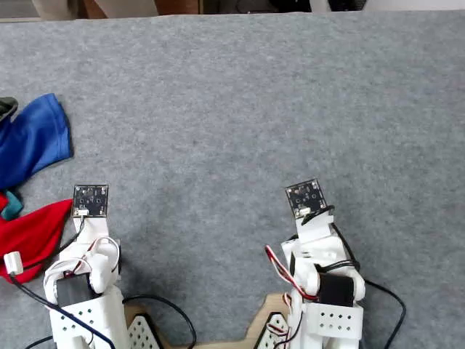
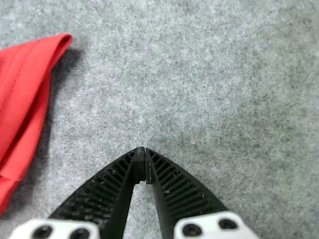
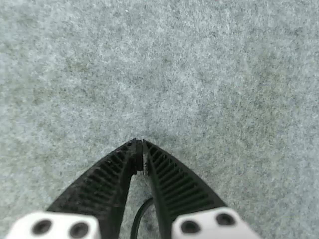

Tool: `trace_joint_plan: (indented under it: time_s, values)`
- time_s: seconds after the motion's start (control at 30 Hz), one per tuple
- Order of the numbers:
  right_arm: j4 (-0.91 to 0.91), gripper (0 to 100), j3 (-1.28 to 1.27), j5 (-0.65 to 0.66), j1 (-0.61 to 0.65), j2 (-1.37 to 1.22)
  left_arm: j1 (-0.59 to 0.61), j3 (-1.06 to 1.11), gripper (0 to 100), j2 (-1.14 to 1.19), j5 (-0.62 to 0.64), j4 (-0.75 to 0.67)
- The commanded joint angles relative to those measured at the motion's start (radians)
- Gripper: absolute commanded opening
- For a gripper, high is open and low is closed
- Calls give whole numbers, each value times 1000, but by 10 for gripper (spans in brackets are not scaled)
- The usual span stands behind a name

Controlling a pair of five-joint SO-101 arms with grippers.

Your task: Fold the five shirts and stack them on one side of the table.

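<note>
Left jaws, right jaws: both closed, empty | red shirt (image 1: 33, 236) beside left arm, blue shirt (image 1: 33, 145) beyond it, both bunched at tabletop (image 1: 254, 109) left edge | advice: open left jaws wide, pinch red hem, drag to middle.

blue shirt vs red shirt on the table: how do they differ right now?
The blue shirt lies farther up the table, away from the arms; the red shirt lies right beside the left arm. The blue shirt is bunched and rounded; the red shirt tapers to a flat point. Both are unfolded, at the table's left edge.
</note>
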State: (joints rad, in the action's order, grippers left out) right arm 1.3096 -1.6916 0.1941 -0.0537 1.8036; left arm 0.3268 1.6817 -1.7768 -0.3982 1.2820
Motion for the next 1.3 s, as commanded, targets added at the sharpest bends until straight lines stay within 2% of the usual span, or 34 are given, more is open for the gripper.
trace_joint_plan:
  time_s: [0.0, 0.9, 1.03, 1.27]
  values:
    - [3, 6, 1, 6, 12, 99, -12, 12, 21, -44, -5, 5]
    - [-15, 6, 2, 6, 36, 99, -3, 2, 21, -44, -8, 5]
    - [-18, 6, 65, 11, 5, 99, 0, -115, 21, -44, -9, 9]
    - [-20, 6, 430, 14, -10, 88, 98, -497, 22, -38, -57, 0]
